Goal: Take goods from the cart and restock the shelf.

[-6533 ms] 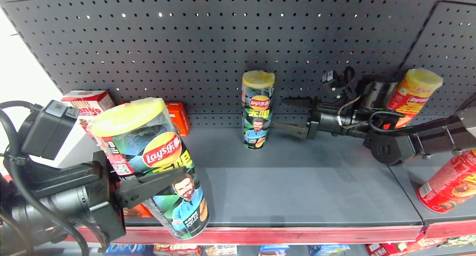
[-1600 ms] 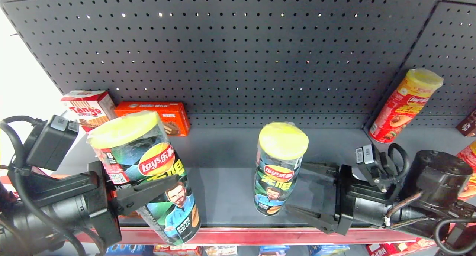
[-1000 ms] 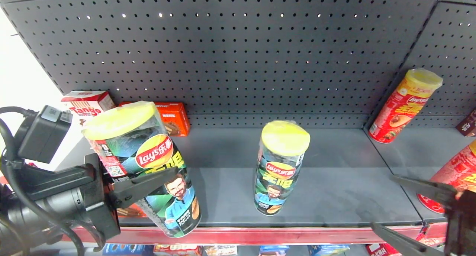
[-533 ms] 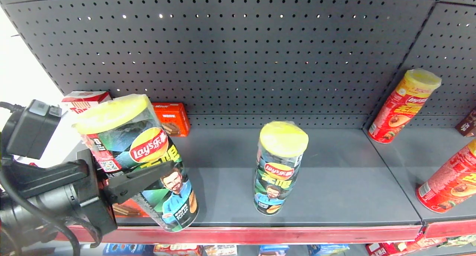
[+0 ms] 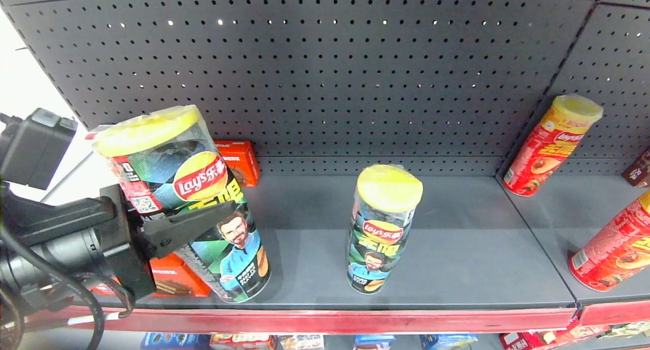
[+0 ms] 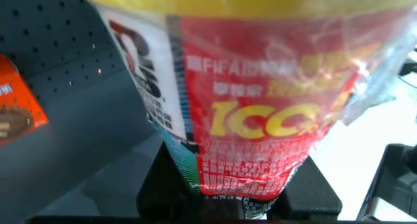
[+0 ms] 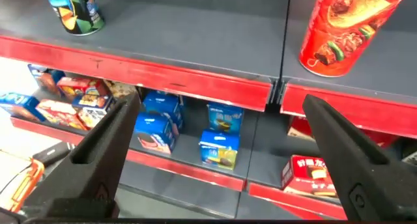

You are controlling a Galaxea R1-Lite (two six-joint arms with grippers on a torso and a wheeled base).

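Observation:
My left gripper is shut on a chips can with a yellow lid and a green-blue wrapper. It holds the can tilted over the left front of the grey shelf. In the left wrist view the can's red label sits between the fingers. A matching can stands upright near the shelf's front middle, and its base shows in the right wrist view. My right gripper is open with nothing in it, low in front of the red shelf edge.
An orange box lies at the back left and another under my left arm. One red can stands by the pegboard and one stands at the right. Boxed goods fill the lower shelf.
The right gripper drew the standing can forward, let it go and pulled back out of the head view. My left gripper has moved only a little with its can.

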